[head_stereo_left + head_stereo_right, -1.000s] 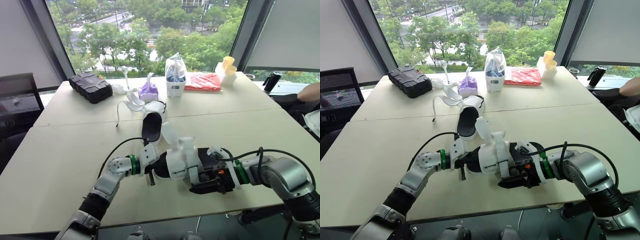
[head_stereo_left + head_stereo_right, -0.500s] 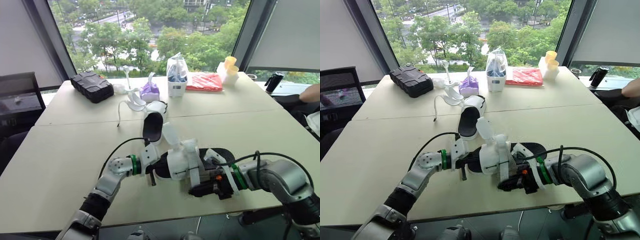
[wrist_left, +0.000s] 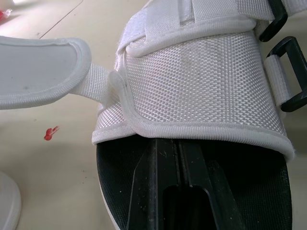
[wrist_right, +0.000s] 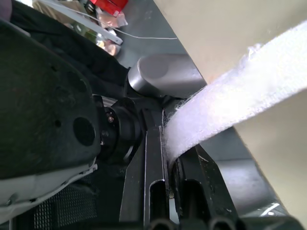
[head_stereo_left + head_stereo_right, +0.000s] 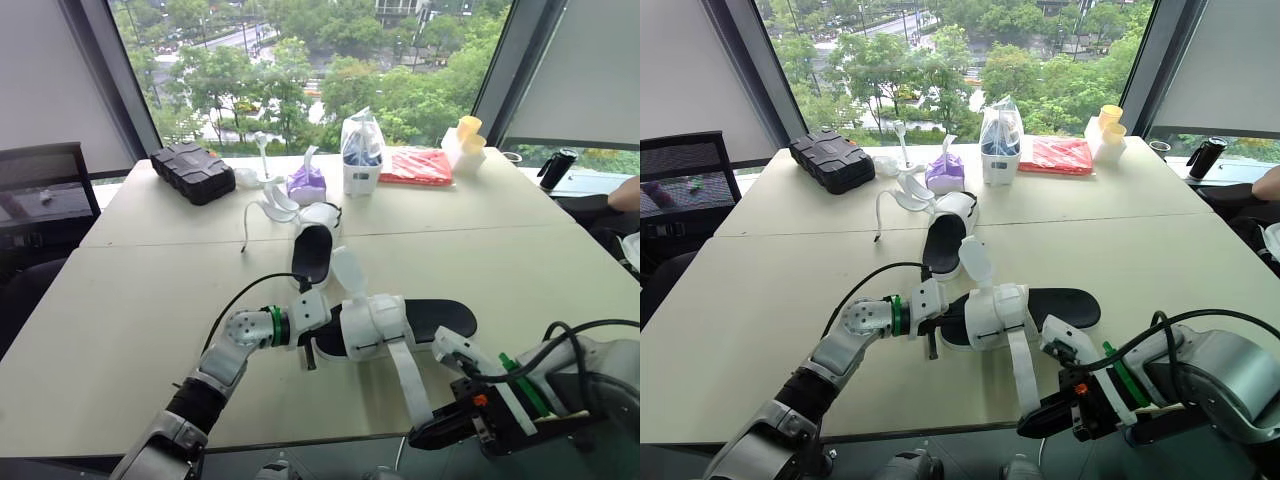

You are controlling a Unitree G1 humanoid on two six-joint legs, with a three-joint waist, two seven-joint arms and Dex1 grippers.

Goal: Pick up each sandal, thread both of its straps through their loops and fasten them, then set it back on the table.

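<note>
Nearest, in the lower right of the head views, the right gripper (image 5: 425, 435) is pinched shut on the free end of a white strap (image 5: 408, 382). The right wrist view shows the fuzzy webbing squeezed between its two black fingers (image 4: 153, 163). That forearm lies low, reaching in from the right edge of the frame in front of the table's near edge. The strap runs straight from the sandal down to it.

The strap looks like soft, light webbing that will fold and twist freely. The best hold is therefore close to its tip, where it can be steered into a loop.

The sandal (image 5: 378, 322) sits at lower centre on the table (image 5: 130, 300). It should be light, with a firm black footbed and a padded white upper, and its sole edge is the stiff place to grip.

The left gripper (image 5: 310, 340) comes in from the lower left, elbow bent, and meets the sandal's end. In the left wrist view both fingers lie shut together on the footbed under the upper. Nothing is between them, so the gripper is not clamped on the sole. Black loops (image 3: 293, 72) hang at the side of the upper.

Just beyond, at centre frame, lies the second sandal (image 5: 312, 250).
</note>
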